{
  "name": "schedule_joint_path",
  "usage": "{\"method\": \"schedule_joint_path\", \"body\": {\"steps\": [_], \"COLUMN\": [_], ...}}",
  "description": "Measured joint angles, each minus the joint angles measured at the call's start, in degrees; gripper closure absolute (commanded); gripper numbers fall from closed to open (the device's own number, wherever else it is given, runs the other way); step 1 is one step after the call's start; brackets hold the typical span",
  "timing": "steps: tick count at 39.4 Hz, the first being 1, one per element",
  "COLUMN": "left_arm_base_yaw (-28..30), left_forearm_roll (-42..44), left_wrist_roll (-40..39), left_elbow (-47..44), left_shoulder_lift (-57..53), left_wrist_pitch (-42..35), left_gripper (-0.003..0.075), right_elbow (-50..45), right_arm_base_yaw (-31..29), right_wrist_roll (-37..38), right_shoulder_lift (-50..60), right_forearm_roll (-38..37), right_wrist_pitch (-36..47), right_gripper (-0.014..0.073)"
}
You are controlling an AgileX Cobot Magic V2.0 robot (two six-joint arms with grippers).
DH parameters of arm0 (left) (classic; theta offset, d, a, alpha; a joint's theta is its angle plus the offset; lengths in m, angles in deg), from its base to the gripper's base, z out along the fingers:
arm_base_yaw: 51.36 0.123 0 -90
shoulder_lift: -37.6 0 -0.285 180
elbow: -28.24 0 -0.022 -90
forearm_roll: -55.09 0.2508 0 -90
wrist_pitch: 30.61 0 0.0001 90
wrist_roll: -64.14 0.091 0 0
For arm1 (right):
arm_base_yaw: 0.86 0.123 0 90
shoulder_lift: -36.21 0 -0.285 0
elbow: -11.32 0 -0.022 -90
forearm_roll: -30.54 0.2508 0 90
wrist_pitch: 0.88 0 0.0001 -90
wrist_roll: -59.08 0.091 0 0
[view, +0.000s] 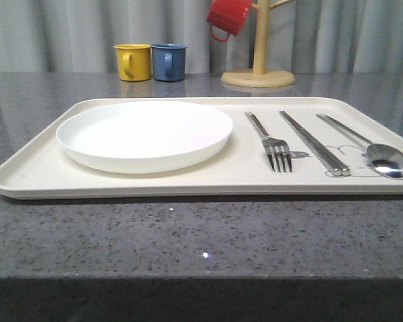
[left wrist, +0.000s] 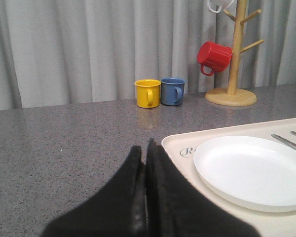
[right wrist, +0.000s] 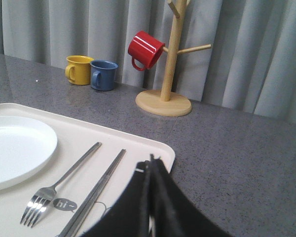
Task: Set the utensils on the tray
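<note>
The cream tray [view: 40, 176] lies on the grey table with a round white plate [view: 144, 134] on its left half. On its right half lie the utensils side by side: the fork [view: 272, 144], the chopsticks [view: 314, 142] and the spoon [view: 383, 159]. My left gripper [left wrist: 144, 146] is shut with nothing in it, over the bare table beside the tray's corner [left wrist: 177, 143]. My right gripper [right wrist: 151, 162] is shut and empty, above the tray's far right corner [right wrist: 153, 145], to the right of the chopsticks [right wrist: 101, 185] and fork [right wrist: 64, 180]. Its fingers hide the spoon in that view.
A yellow mug [view: 133, 62] and a blue mug [view: 168, 62] stand behind the tray. A red mug [view: 228, 17] hangs on a wooden mug tree [view: 258, 64] at the back right. A grey curtain closes the far side.
</note>
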Motion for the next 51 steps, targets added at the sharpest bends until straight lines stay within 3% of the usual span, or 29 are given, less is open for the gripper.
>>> {"method": "schedule_joint_path", "body": {"steps": [32, 51], "left_arm_base_yaw": [0.3, 13.0], "left_forearm_roll": [1.6, 2.3], "left_wrist_roll": [0.0, 0.0], "left_elbow": [-2.0, -18.9], "left_shoulder_lift": [-0.2, -1.2], "left_wrist_pitch": [-1.7, -11.1], "left_gripper": [0.0739, 0.0739], "right_elbow": [0.0, 0.0], "right_arm_base_yaw": [0.0, 0.0], "right_wrist_roll": [0.0, 0.0], "right_shoulder_lift": [0.0, 0.0], "right_forearm_roll": [0.0, 0.0], "right_wrist_pitch": [0.0, 0.1], "right_gripper": [0.0662, 0.0662]}}
